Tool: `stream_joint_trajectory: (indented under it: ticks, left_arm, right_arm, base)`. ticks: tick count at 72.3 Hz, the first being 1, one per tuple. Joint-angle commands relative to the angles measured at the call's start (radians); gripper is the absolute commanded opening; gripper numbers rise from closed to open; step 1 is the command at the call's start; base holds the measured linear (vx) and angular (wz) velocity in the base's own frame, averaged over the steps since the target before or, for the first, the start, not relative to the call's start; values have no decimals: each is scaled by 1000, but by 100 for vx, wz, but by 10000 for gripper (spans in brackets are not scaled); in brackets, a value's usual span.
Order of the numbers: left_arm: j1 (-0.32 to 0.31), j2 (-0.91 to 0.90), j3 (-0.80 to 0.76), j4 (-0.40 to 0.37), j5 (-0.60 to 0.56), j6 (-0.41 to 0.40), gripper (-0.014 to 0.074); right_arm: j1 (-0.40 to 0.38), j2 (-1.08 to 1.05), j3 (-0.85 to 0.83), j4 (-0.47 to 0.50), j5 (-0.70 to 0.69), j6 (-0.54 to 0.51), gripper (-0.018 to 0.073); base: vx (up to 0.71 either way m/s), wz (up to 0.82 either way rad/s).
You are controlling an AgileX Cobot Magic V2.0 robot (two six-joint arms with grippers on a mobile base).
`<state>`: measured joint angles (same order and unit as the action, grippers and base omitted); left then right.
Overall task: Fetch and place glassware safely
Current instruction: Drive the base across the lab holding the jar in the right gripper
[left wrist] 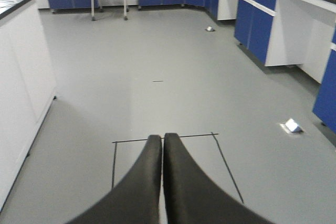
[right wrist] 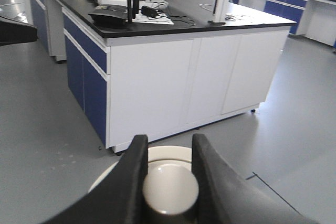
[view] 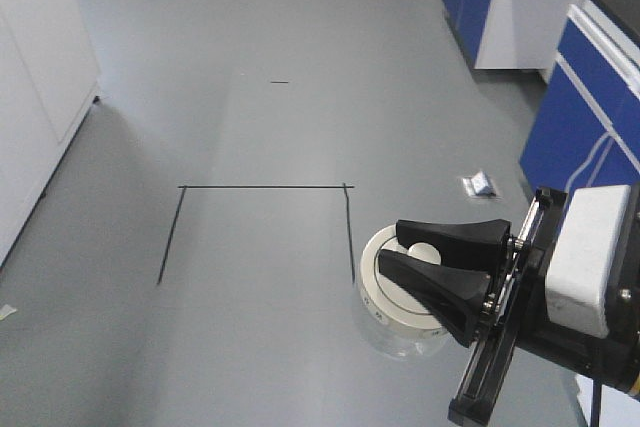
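Small squat clear glass jar [view: 380, 297], round off-white lid on, hangs above grey floor [view: 300, 47] at 4 o'clock of black tape square [view: 262, 187]. Right gripper [right wrist: 169, 142] apparently clamps lid knob [right wrist: 170, 188]; left gripper [left wrist: 163, 139] clenched, holding nothing.

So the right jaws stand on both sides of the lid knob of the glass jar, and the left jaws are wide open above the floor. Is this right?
Not quite: the left gripper has its jaws shut together, nothing between them, as the left wrist view shows. The right gripper does flank the knob of the glass jar.
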<state>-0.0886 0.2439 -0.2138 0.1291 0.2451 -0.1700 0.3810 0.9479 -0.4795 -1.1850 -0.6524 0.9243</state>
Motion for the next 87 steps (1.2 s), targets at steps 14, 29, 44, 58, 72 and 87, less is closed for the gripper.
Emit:
stream_joint_trajectory:
  ticks: [14,29,44,58,72,87]
  left_arm:
    - [-8,11,-25,-7,-69,-7,-7]
    - [-8,11,-25,-7,-69,-7,-7]
    - [-8,11,-25,-7,-69,-7,-7]
    - [-8,11,-25,-7,-69,-7,-7]
    - [-8,11,-25,-7,-69,-7,-7]
    - [-8,11,-25,-7,-69,-7,-7]
  right_arm:
    - [-6,-16,-31,51,-48,1,-3]
    - [-6,-16,-31,51,-48,1,-3]
    - [-6,-16,-31,51,-49,1,-3]
    - [-6,-16,-31,51,-49,1,-3]
    - [-6,-16,-31,51,-49,1,-3]
    - [-6,-16,-31,51,-49,1,-3]
  base:
    - [15,23]
    - [27,2]
    - [40,-12]
    - [46,-10]
    - [52,-8]
    - [58,-2]
